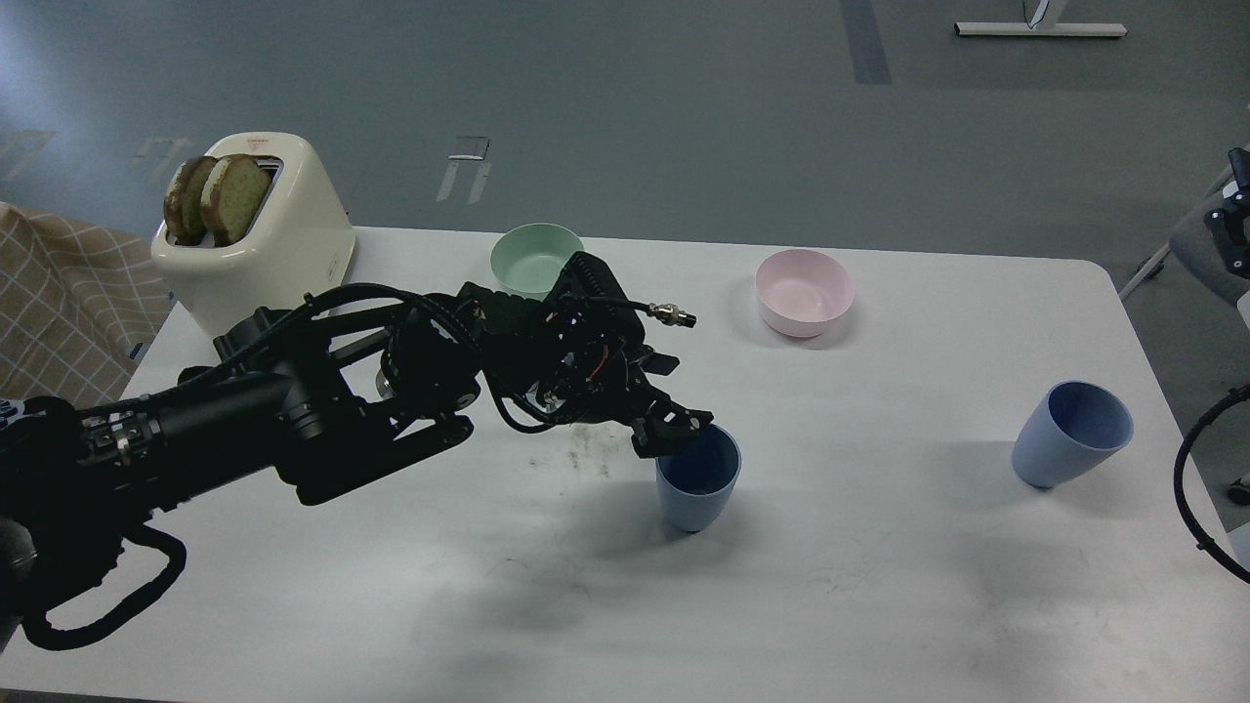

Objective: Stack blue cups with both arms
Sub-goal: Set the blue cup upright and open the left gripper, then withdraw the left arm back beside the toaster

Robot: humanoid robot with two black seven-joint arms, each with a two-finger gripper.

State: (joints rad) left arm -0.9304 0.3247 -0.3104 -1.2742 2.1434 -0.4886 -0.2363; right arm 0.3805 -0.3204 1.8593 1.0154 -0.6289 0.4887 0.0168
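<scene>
Head view shows the white table (879,586) crossed from the left by the left arm (293,430). A cream toaster (259,234) stands at its far left corner. Behind sit a pale green bowl (532,256) and pink bowl (804,291). One blue cup (697,478) stands upright mid-table, the left gripper (674,433) open at its far-left rim. Another blue cup (1071,434) stands near the right edge, well apart.

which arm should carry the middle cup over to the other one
Left. The left gripper is already at the rim of the middle blue cup. Of the right arm, only a cable loop and a black part above it show at the right edge, beside the other blue cup; its gripper is out of view.
</scene>
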